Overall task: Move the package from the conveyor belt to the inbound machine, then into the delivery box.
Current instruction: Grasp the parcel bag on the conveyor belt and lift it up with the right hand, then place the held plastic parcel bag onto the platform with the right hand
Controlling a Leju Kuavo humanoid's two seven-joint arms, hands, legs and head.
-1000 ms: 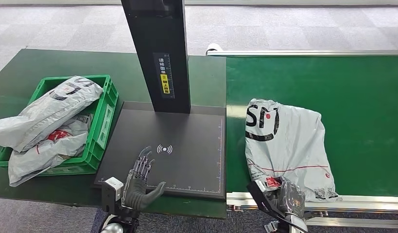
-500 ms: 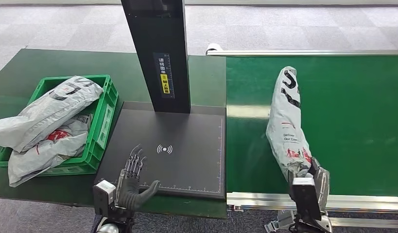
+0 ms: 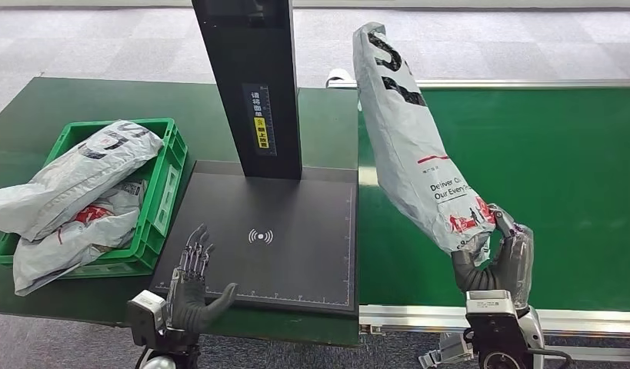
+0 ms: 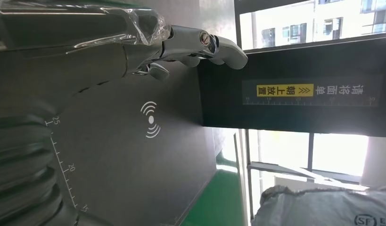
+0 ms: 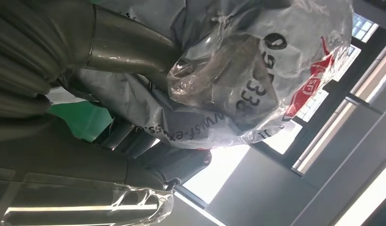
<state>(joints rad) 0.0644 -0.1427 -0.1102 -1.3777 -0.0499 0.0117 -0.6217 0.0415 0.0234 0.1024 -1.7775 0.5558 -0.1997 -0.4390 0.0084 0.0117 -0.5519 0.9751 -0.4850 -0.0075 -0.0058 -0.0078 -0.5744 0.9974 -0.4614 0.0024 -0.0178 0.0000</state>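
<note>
Since the earlier frames, the package (image 3: 416, 154) has been raised off the conveyor belt (image 3: 573, 169) and is now held upright, its top end well above the belt's far rail. Its lower end is gripped by the right hand (image 3: 500, 261), the fingers being wrapped around the crumpled plastic, as is confirmed in the right wrist view (image 5: 214, 66). The left hand (image 3: 190, 288) has moved a little to the left along the near edge of the inbound machine (image 3: 296, 254); its fingers are spread apart and nothing is held. The green delivery box (image 3: 164, 184), left of the machine, contains other grey parcels (image 3: 73, 181).
</note>
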